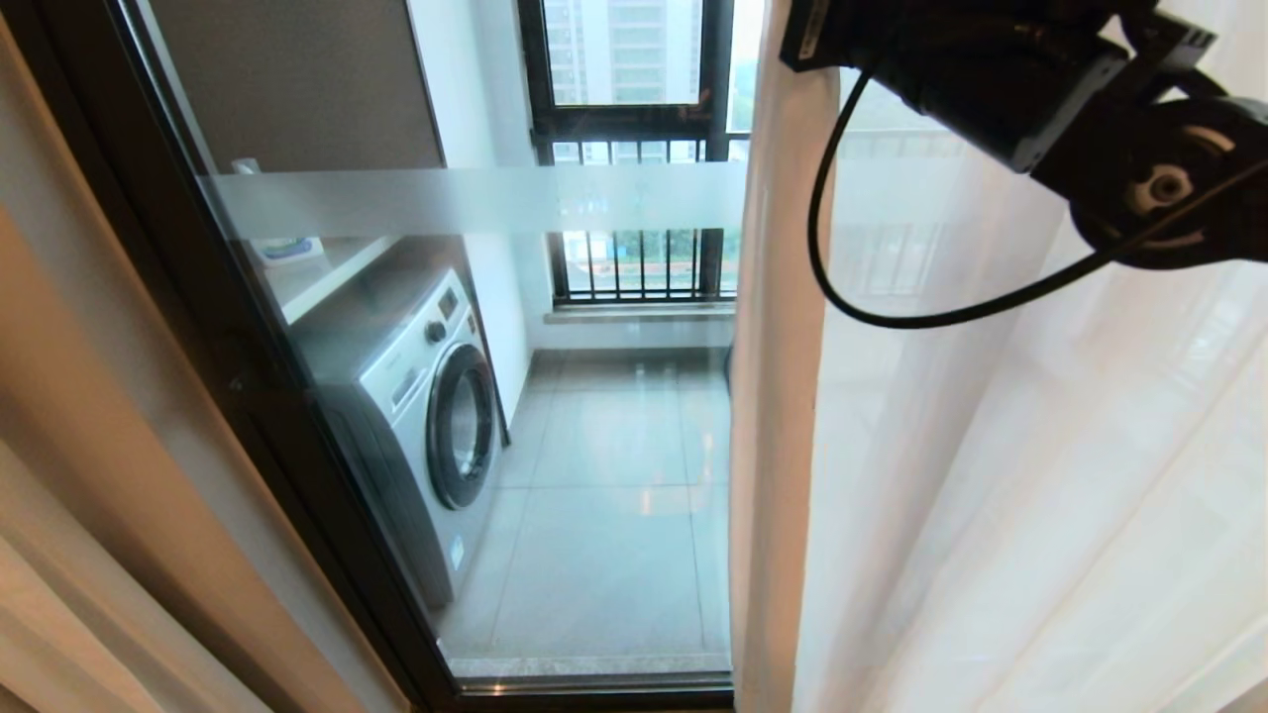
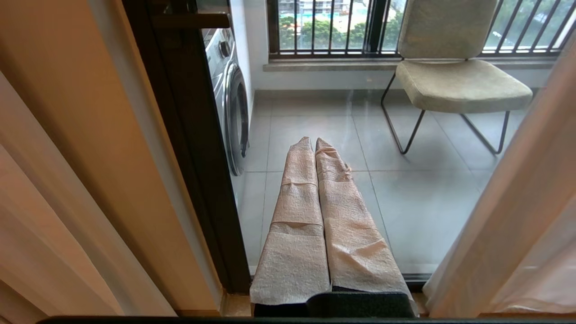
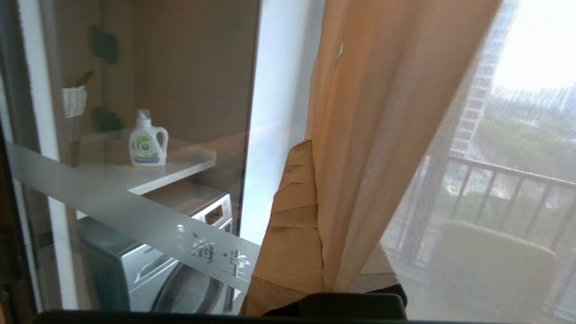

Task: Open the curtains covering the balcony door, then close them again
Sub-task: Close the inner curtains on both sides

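Right tool (image 3: pixel 315 216) pinches sheer white curtains (image 1: pixel 991 475), pleated, see-through.

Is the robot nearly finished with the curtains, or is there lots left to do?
About midway. The curtains are parted: bare balcony door glass shows the washing machine. The right gripper is shut on the white sheer curtain's edge, raised beside the glass. The left gripper sits shut and idle, low by the door. From this alone, I can't tell whether it's opening or closing.

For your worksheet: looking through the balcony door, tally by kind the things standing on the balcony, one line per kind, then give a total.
Washing machine: 1
Detergent bottle: 1
Chair: 1
Total: 3
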